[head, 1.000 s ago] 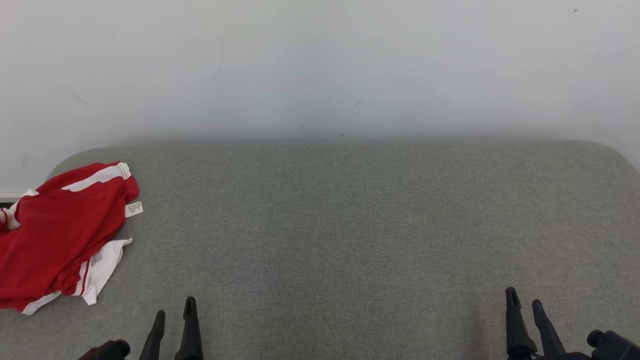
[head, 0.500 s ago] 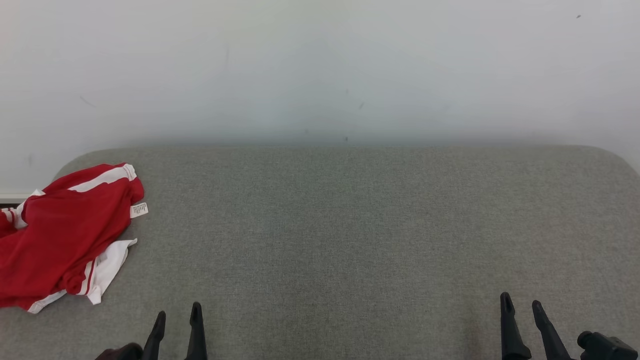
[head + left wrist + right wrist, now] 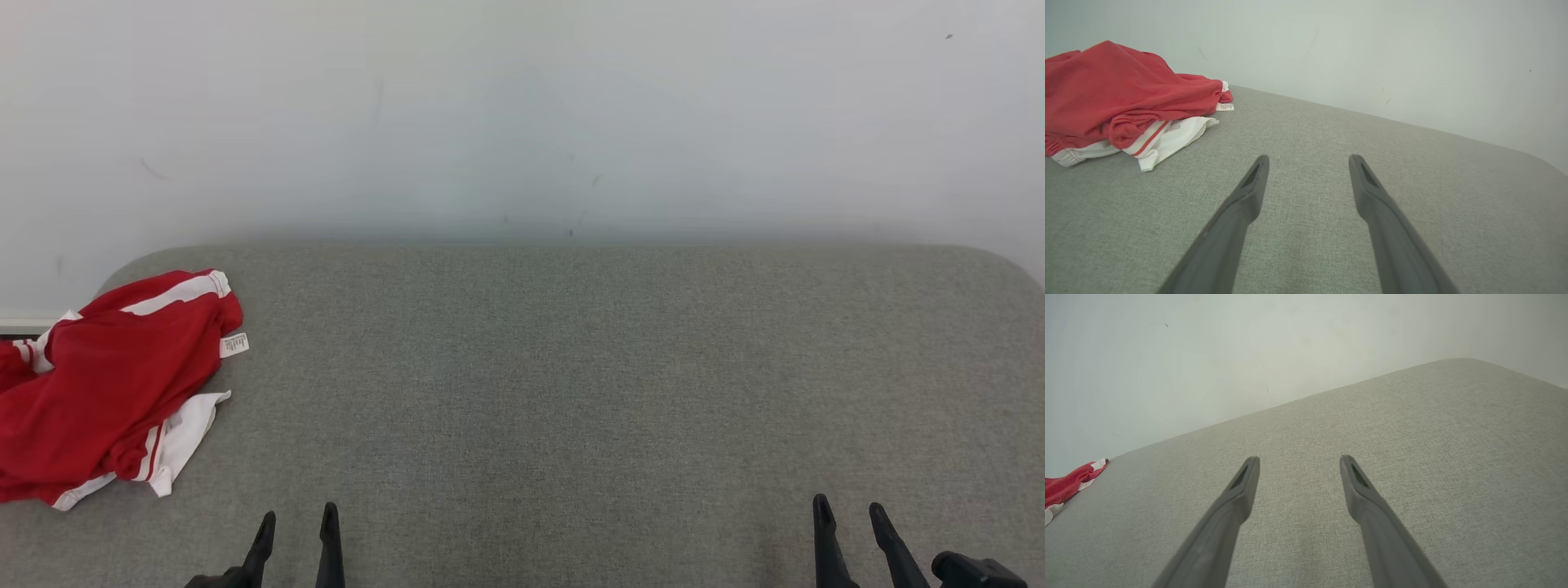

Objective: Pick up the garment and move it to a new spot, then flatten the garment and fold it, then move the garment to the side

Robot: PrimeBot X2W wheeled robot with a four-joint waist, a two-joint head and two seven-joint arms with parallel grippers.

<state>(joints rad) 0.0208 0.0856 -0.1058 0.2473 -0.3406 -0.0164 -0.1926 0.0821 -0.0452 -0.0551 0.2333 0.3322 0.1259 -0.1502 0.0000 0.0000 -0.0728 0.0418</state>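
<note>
The red and white garment lay crumpled at 9 o'clock on the grey cloth-covered desk, near its left edge. The left claw at 7 o'clock and the right claw at 5 o'clock were both released and empty, not touching the garment.

Grey upholstered surface, pale wall

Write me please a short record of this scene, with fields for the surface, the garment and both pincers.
surface: grey fabric, against a pale wall
garment: red with white trim, crumpled, lying at the surface's left end
left pincer: open, holds nothing, apart from the garment
right pincer: open, holds nothing, far from the garment
stage: garment not yet picked up
</note>
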